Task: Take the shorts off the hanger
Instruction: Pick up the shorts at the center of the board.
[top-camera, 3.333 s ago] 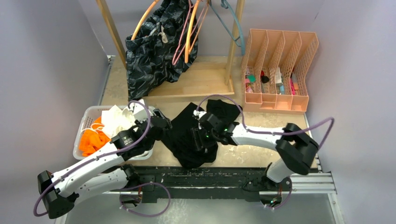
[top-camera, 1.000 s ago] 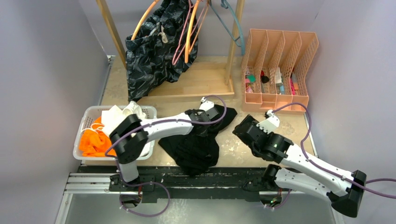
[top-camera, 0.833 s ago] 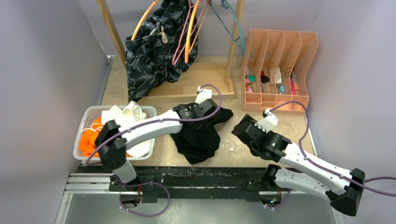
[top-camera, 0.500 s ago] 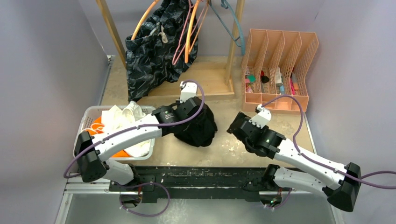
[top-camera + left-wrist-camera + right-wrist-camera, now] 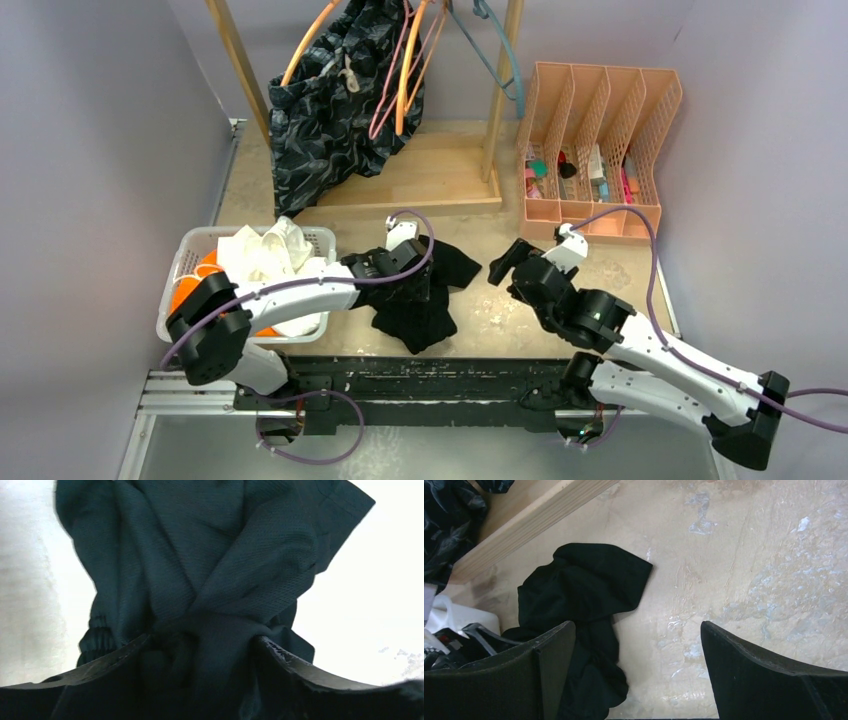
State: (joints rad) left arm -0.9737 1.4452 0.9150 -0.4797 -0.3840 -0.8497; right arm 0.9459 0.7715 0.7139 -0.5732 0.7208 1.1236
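Note:
The black shorts are bunched at my left gripper, which is opening on them just right of the basket; in the left wrist view they fill the frame, bunched at my left gripper. My right gripper is open and empty over the table, right of the black shorts; its own view shows my right gripper spread wide. The camo shorts hang on a hanger at the back. The white shorts and orange shorts lie in the white basket.
A wooden rack with a flat base stands at the back, carrying orange, pink and teal hangers. A peach mesh organiser with small items stands at the back right. Grey walls close both sides.
My right gripper let go of the black shorts and drew back to the right. My left gripper took them, lifted them toward the back left, then came nearer again with them dangling.

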